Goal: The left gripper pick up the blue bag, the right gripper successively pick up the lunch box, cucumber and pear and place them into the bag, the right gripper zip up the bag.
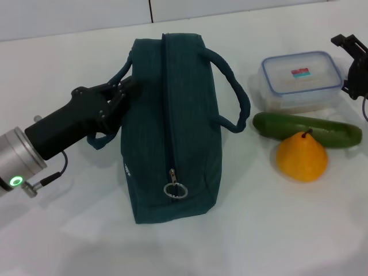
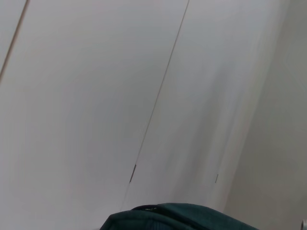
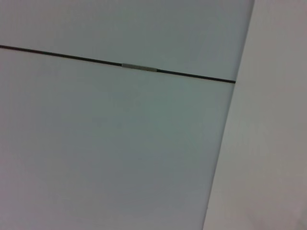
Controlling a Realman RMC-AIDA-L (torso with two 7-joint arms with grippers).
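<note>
White worktop point(image 1: 270, 230) carrying all items. Dark teal fabric bag point(image 1: 169, 123), zipped shut, lies at centre; my left claw point(image 1: 123, 92) is at its left side by the strap, grip indiscernible. Green cucumber point(image 1: 307, 127) lies right of the bag, touching the clear blue-rimmed lunch box point(image 1: 300, 79) behind and yellow-orange pear point(image 1: 302, 156) in front. My right claw point(image 1: 357, 63) hangs beside the box, fingers unclear.

Matt woven-cloth bag point(image 1: 167, 126), metal zip ring point(image 1: 175, 190), glossy clear-plastic lunch box point(image 1: 299, 77)
</note>
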